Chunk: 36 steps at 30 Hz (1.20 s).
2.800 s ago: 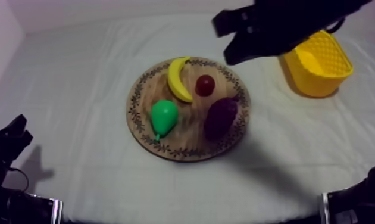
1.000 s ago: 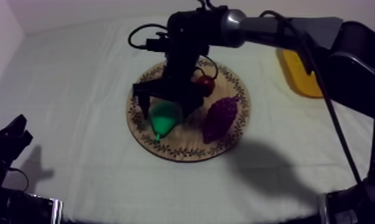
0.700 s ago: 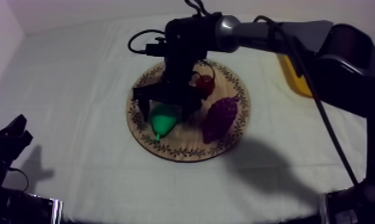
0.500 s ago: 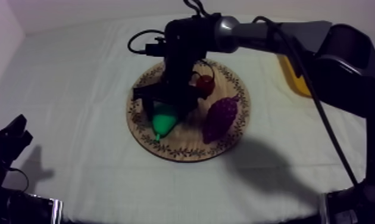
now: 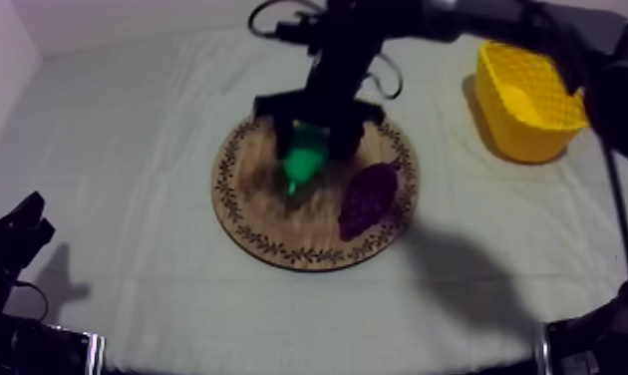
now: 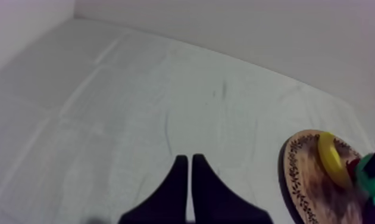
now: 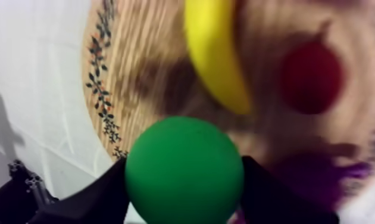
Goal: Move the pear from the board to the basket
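Right pincer (image 5: 313, 143) grips the pear (image 7: 184, 170) above the wooden board (image 5: 268, 214); left pincer (image 6: 187, 159) closed, empty. Keep your grip firm and travel level to the yellow basket (image 5: 530, 100).

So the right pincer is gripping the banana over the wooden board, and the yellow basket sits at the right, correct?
Not quite. The right pincer is gripping the pear, not the banana, which lies on the board; the right wrist view shows this. It is over the board, and the basket sits at the right.
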Each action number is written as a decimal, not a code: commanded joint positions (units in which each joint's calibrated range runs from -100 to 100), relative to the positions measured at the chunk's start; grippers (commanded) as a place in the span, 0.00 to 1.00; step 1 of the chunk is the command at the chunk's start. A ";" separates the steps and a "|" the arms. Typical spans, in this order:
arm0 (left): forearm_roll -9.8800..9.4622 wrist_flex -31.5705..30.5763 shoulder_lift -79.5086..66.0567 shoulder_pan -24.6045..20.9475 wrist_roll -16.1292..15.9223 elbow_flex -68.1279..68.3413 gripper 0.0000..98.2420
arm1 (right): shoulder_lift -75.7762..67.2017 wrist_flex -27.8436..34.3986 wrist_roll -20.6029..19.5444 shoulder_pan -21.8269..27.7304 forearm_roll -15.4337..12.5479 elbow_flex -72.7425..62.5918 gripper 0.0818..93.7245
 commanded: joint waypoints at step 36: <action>-0.01 0.01 -0.02 0.00 0.00 -0.05 0.00 | -18.97 -13.13 8.56 33.89 11.56 17.44 0.71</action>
